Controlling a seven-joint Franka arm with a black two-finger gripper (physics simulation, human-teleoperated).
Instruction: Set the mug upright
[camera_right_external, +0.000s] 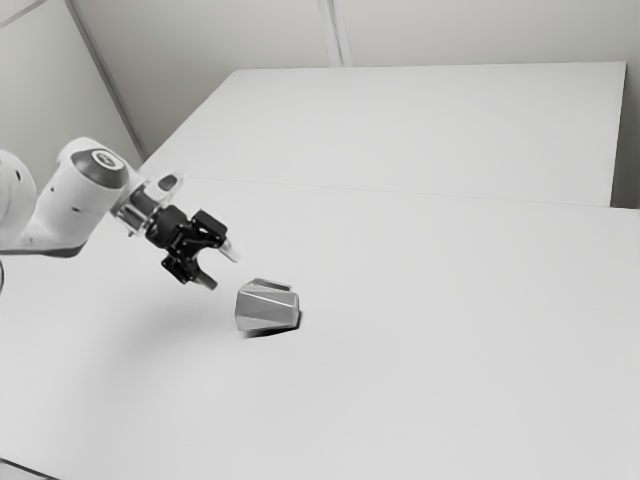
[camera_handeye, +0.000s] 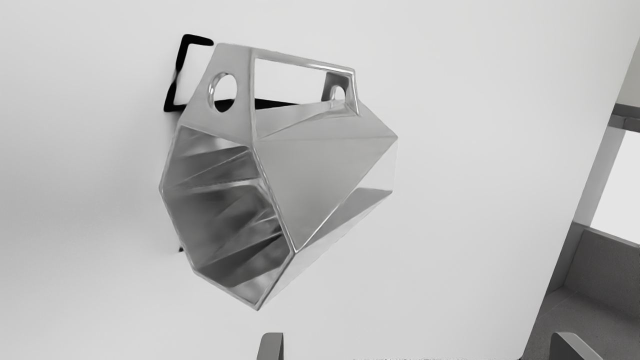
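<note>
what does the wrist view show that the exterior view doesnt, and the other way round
Wrist view: the open mouth and hollow inside of the grey, faceted, metallic-looking mug, a rounded hole through its angular handle, and dark grey structure beyond the table edge.

Exterior view: the white, jointed robot arm coming in from the exterior view's left with its black gripper, and pale walls.

Both: the mug lying on its side on the white, flat table, jaws apart.
</note>
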